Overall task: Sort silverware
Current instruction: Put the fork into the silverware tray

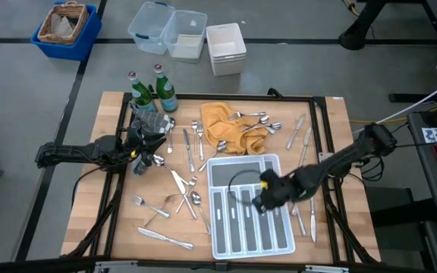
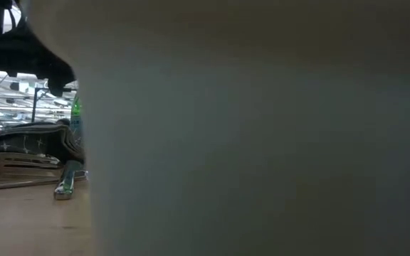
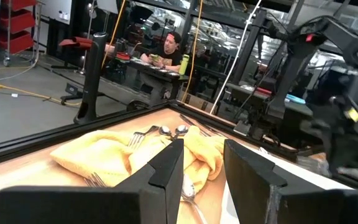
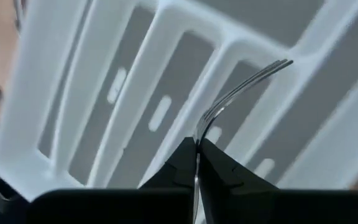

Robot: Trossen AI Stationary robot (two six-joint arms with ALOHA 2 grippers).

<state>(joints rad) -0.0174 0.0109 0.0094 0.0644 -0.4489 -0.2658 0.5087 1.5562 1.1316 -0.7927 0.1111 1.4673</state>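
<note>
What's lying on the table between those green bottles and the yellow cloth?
From above, a few pieces of silverware lie on bare wood between the green bottles and the yellow cloth.

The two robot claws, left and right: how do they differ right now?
The left gripper hovers near the green bottles with its fingers apart and nothing between them; the right gripper is pinched shut on a fork.
The left is beside the grey checked cloth; the right hangs over the white tray.
Both are dark, two-fingered claws.
</note>
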